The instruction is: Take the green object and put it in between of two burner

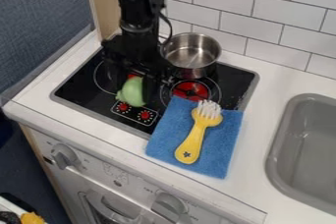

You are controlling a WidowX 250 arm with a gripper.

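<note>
Black and pointing down, the claw (pixel 138 87) is over the left part of the black cooktop (pixel 80 84), right at the green object (pixel 133 92); whether it grips that object cannot be told. The green object is over the near right part of the left burner (pixel 101 81), just behind a small printed panel with two red dials (pixel 145 115), and the right burner (pixel 190 89) glows red on its other side. Behind that burner, close to the arm, a shiny metal pot (pixel 191 53) takes up the far part of the cooktop. A blue cloth (pixel 224 156) lies across the cooktop's near right corner and onto the white table (pixel 282 79), overlapping the edge of the right burner's ring. On the cloth lies a yellow brush (pixel 191 144), its white bristles toward the right burner and a dark star mark on its handle. To the right, a grey sink (pixel 281 169) is set into the table. Below, the white front (pixel 141 169) carries grey knobs (pixel 169 206), with small lettering and symbols beside them. White tiles (pixel 266 43) line the wall behind.
</note>
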